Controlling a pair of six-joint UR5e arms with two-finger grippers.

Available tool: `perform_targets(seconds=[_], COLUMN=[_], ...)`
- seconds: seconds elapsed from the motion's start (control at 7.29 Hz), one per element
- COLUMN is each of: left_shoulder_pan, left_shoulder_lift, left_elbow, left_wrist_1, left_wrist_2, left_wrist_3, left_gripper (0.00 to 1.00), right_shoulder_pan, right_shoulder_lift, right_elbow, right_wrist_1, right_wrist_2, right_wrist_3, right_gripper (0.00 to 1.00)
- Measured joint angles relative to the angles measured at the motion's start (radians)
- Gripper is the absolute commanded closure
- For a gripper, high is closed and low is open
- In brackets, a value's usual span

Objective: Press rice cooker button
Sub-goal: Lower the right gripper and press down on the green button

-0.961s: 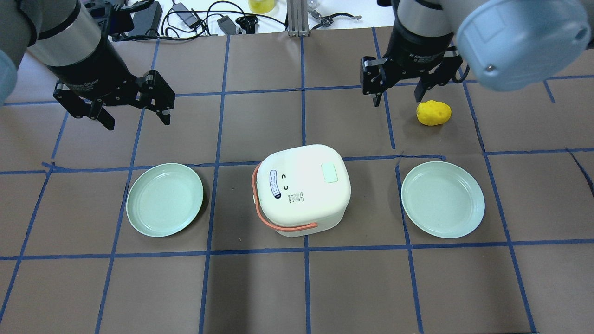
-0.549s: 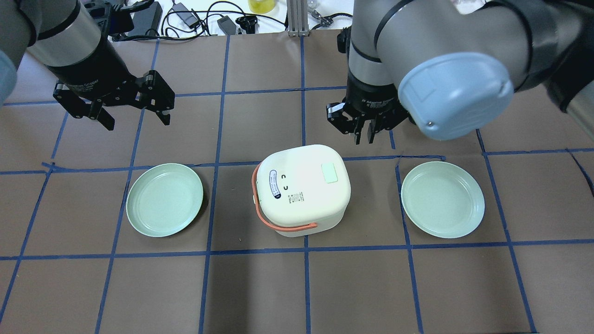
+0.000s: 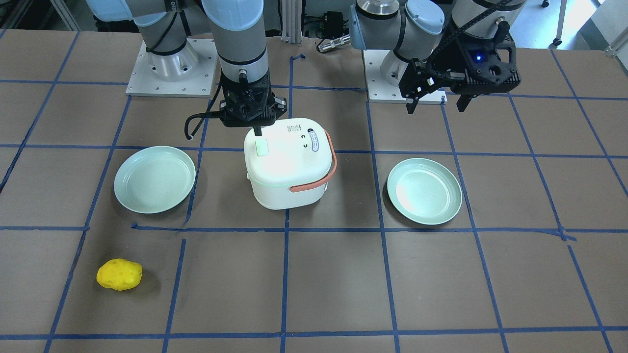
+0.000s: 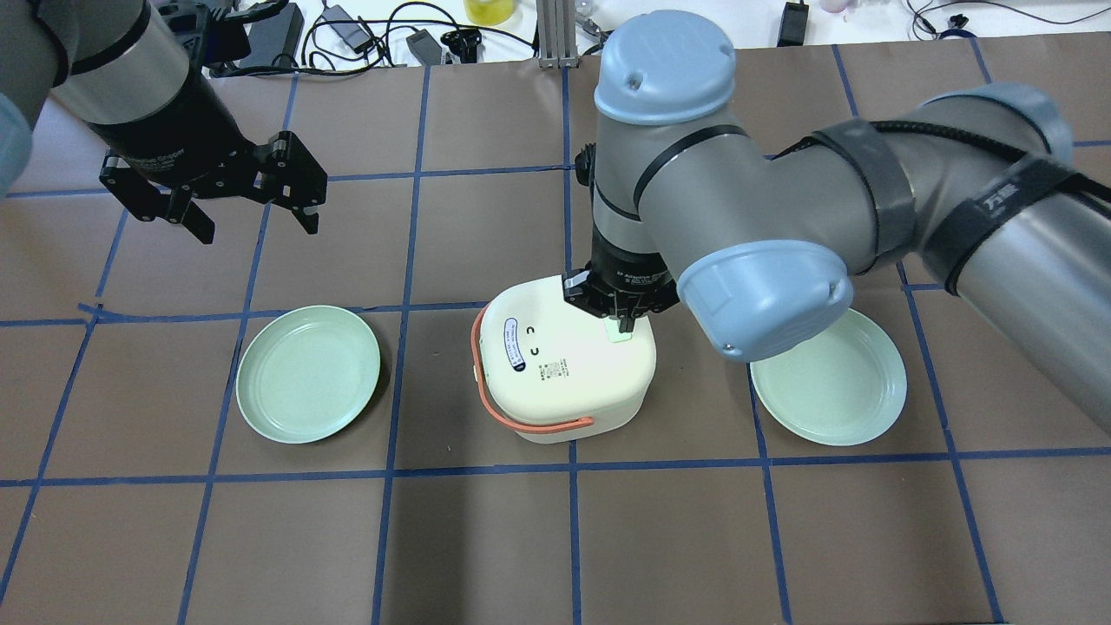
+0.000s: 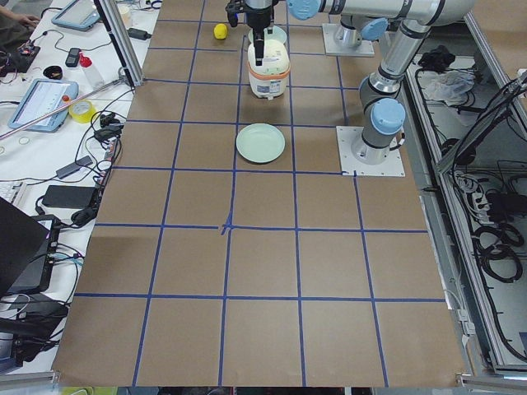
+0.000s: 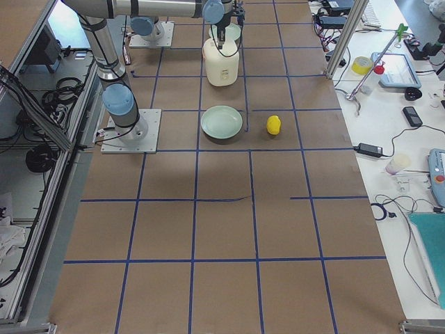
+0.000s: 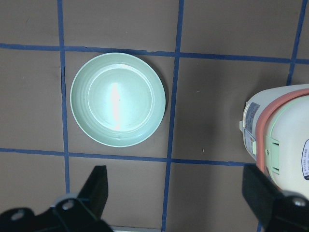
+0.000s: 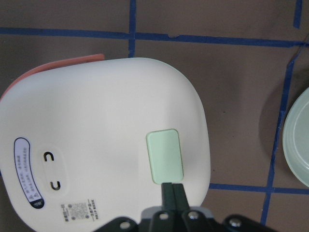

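The white rice cooker (image 4: 555, 373) with an orange handle stands mid-table, and a pale green button (image 3: 262, 147) sits on its lid. My right gripper (image 4: 621, 323) is shut and empty, pointing down at the button's edge (image 8: 165, 155). In the right wrist view its fingertips (image 8: 172, 186) meet at the button's near edge. I cannot tell whether they touch it. My left gripper (image 4: 259, 227) is open and empty, held above the table behind the left plate (image 7: 118, 99), well away from the cooker (image 7: 285, 135).
Two pale green plates flank the cooker, one on the left (image 4: 308, 373) and one on the right (image 4: 829, 391). My right arm partly covers the right plate. A yellow lumpy object (image 3: 119, 275) lies on the far side of the table. Cables lie along the far edge.
My right gripper moved from beside the yellow object to over the cooker lid, closing on the way, and now points down at the button. The left arm has not moved.
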Motion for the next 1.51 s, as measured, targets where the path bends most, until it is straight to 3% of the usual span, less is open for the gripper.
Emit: perform_targets(seconds=[0.55, 1.24, 1.37, 1.51], left_shoulder_pan=[0.000, 0.000, 0.000, 0.000], left_shoulder_lift=[0.000, 0.000, 0.000, 0.000], left_elbow=[0.000, 0.000, 0.000, 0.000], left_wrist_1=[0.000, 0.000, 0.000, 0.000], left_wrist_2=[0.000, 0.000, 0.000, 0.000], left_wrist_3=[0.001, 0.000, 0.000, 0.000], left_gripper=[0.00, 0.00, 0.00, 0.00], right_shoulder_pan=[0.013, 0.014, 0.014, 0.013], right_shoulder_lift=[0.026, 0.040, 0.041, 0.041], right_elbow=[0.031, 0.038, 0.038, 0.035], right_wrist_1=[-0.085, -0.098, -0.098, -0.097], right_wrist_2=[-0.014, -0.031, -0.032, -0.037], right_wrist_3=[0.000, -0.004, -0.004, -0.005], right_gripper=[1.00, 0.99, 0.03, 0.00])
